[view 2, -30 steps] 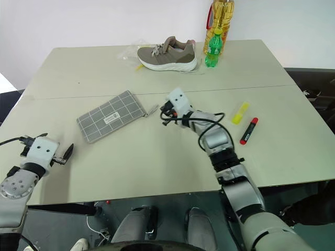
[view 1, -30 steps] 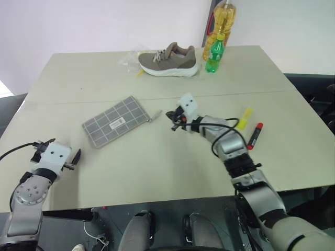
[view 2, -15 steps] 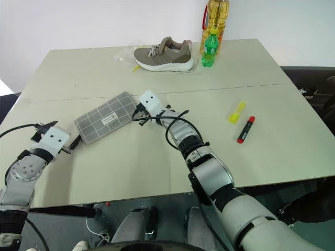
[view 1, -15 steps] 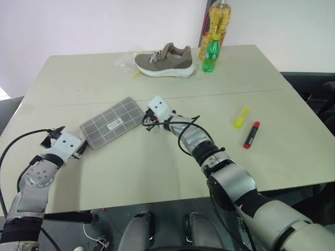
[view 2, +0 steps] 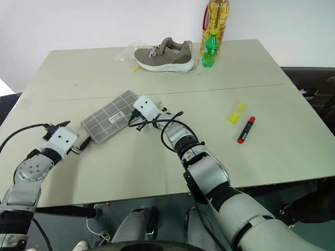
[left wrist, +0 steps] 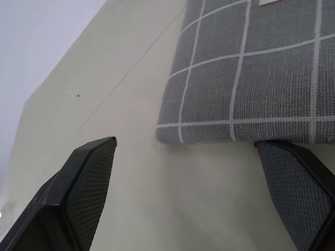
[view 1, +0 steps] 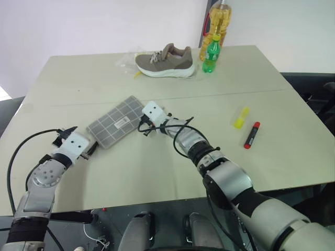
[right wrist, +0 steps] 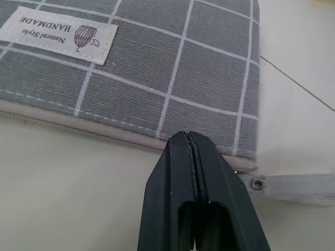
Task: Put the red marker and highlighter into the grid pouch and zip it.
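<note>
The grid pouch (view 1: pixel 116 122) lies flat on the left half of the table (view 1: pixel 157 167), zipper edge closed as far as can be seen, its contents hidden. The right gripper (right wrist: pixel 194 151), jaws pressed together and holding nothing, sits at the pouch's zipper end. The left gripper (left wrist: pixel 193 193), jaws wide apart, frames the pouch's opposite corner. The highlighter (view 1: pixel 241 117) and red marker (view 1: pixel 250 135) lie just beside each other near the table's right edge, outside the pouch.
</note>
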Action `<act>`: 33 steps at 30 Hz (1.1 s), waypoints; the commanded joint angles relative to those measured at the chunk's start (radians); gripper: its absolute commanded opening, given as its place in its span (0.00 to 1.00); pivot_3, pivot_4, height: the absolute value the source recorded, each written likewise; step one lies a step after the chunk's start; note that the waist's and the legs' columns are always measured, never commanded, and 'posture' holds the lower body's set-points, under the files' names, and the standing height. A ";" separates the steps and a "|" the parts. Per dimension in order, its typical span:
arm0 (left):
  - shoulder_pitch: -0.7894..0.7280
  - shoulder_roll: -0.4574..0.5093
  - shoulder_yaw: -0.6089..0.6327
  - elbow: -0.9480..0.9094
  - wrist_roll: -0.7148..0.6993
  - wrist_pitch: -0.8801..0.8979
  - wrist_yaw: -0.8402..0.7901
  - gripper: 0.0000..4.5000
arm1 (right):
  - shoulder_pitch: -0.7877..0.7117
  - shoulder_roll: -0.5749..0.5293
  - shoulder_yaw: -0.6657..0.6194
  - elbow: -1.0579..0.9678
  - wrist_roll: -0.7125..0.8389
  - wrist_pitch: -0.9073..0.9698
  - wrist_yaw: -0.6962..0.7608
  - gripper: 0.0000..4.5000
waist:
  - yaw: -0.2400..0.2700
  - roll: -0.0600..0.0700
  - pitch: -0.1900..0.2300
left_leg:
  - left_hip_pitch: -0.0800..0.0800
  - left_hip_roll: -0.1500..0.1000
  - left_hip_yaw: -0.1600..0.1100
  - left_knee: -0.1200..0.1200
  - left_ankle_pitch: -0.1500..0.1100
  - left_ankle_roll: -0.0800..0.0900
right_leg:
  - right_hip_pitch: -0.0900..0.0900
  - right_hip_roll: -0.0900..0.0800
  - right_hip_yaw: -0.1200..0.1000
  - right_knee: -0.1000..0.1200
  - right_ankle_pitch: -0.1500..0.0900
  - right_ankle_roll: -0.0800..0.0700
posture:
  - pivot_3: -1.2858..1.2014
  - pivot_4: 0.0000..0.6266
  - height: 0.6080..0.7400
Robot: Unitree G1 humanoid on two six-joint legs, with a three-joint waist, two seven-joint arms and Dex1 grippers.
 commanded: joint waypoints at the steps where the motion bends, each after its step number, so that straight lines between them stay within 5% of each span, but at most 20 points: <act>1: 0.010 0.032 -0.041 -0.002 0.011 -0.077 -0.050 1.00 | 0.000 0.005 -0.003 -0.003 -0.010 -0.009 0.011 0.01 | -0.002 0.000 0.000 | 0.000 0.000 0.000 0.000 0.000 0.000 | 0.000 0.000 0.000 0.000 0.000 0.000 | 0.52 0.24 0.93; 16: 0.034 0.193 -0.084 -0.007 -0.021 -0.202 -0.294 1.00 | 0.005 0.003 -0.010 -0.002 -0.020 -0.004 0.008 0.01 | -0.021 0.000 0.000 | 0.000 0.000 0.000 -0.007 0.001 -0.001 | -0.003 0.000 0.000 -0.002 0.000 0.000 | 0.52 0.24 0.93; 23: -0.071 0.166 -0.173 0.110 0.146 -0.278 -0.180 1.00 | 0.005 0.006 -0.012 -0.005 -0.017 -0.005 0.011 0.01 | -0.008 0.001 0.000 | 0.002 0.000 0.000 -0.007 0.002 -0.002 | -0.001 0.000 0.000 -0.001 0.000 0.000 | 0.52 0.24 0.93; 30: -0.100 0.142 -0.193 0.161 0.155 -0.336 -0.128 1.00 | 0.013 0.005 -0.010 -0.015 -0.019 -0.002 0.013 0.01 | 0.002 0.001 -0.001 | 0.003 0.000 0.000 -0.007 0.003 -0.004 | -0.001 0.000 0.000 0.002 0.000 0.000 | 0.52 0.24 0.93; 33: -0.104 0.139 -0.197 0.177 0.154 -0.365 -0.122 0.79 | 0.017 0.004 -0.007 -0.018 -0.021 -0.003 0.015 0.00 | 0.000 0.001 -0.001 | 0.003 0.000 0.000 -0.007 0.003 -0.004 | -0.002 0.000 0.000 0.004 0.000 0.000 | 0.52 0.24 0.93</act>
